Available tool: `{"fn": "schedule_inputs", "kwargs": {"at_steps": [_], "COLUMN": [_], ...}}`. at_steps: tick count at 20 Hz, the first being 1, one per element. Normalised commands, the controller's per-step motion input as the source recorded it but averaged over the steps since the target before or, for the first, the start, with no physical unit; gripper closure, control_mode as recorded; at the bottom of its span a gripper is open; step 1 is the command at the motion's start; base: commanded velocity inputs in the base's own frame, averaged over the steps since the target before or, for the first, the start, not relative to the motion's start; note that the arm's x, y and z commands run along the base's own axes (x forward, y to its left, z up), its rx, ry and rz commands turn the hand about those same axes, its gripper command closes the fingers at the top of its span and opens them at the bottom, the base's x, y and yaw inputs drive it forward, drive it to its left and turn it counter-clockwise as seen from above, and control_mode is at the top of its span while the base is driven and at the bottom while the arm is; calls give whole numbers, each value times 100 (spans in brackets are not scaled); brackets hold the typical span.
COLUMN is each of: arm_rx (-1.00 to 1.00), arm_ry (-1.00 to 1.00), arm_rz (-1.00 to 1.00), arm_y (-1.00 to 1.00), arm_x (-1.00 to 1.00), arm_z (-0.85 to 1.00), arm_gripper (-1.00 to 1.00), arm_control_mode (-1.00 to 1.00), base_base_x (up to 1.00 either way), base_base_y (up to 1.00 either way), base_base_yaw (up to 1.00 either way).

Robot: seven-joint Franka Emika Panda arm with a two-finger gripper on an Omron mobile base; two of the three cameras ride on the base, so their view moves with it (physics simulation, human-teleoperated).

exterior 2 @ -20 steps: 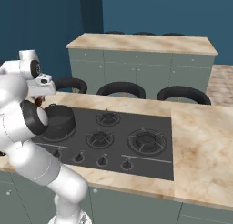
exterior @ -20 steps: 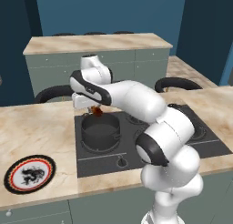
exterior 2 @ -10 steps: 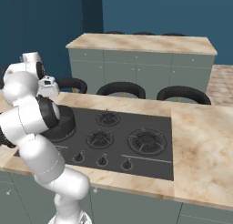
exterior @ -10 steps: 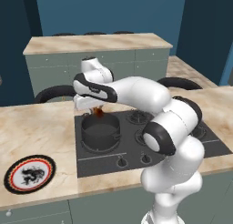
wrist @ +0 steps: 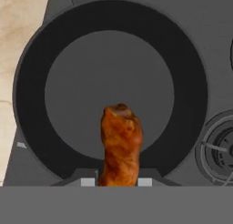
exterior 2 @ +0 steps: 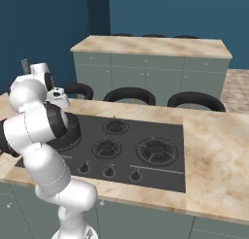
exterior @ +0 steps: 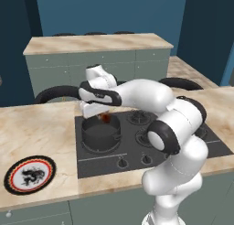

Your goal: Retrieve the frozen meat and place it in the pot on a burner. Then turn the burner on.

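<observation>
Swinging my elbow out to the right has kept my claw (exterior: 104, 117) over the pot (exterior: 100, 135). It's clenched on the frozen meat (wrist: 120, 145), hanging above the pot's open middle so a release drops it inside.

You see a beige marble worktop (exterior: 41, 132) that runs across the lower half of the left base view. A black cooktop (exterior: 178, 144) is set into it, near the middle of the frame. The pot (exterior: 101, 136) stands on the cooktop's left burner. At the lower left, the round black-and-red plate (exterior: 29, 174) lies flat on the marble, well apart from the cooktop. Knobs (exterior 2: 109, 172) sit along the cooktop's front edge.
</observation>
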Motion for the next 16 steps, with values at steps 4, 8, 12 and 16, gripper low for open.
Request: {"fn": "schedule_inputs", "kwargs": {"at_steps": [4,8,12,16], "arm_rx": [0,0,0,0], "arm_ry": [-2,-1,0,0], "arm_rz": [0,0,0,0], "arm_y": [-3,0,-1,0], "arm_x": [-21,-15,-5,-6], "arm_z": [-29,-26,-11,-5], "arm_gripper": [100,100,100,100], "arm_control_mode": [-100,-100,-100,-100], "base_base_x": [0,0,0,0], "base_base_y": [0,0,0,0], "base_base_yaw": [0,0,0,0]}}
